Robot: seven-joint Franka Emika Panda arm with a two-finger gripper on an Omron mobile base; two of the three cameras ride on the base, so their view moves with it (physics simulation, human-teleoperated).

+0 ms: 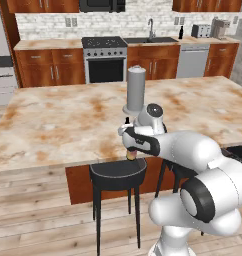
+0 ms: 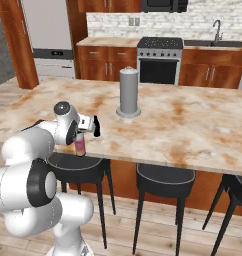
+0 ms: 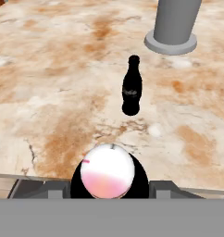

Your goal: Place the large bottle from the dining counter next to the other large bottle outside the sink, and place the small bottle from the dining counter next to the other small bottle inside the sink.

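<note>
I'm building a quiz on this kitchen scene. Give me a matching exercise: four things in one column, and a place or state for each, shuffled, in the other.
Things:
1. large bottle
2. small bottle
3. grey cylinder
4. toaster

Places or states:
A. upright on its round base, mid dining counter
B. on the far counter right of the sink
C. at the counter's near edge, between the jaws of the gripper
D. standing free between the pink bottle and the cylinder

Pairs: 1-D, 2-C, 3-A, 4-B
</note>
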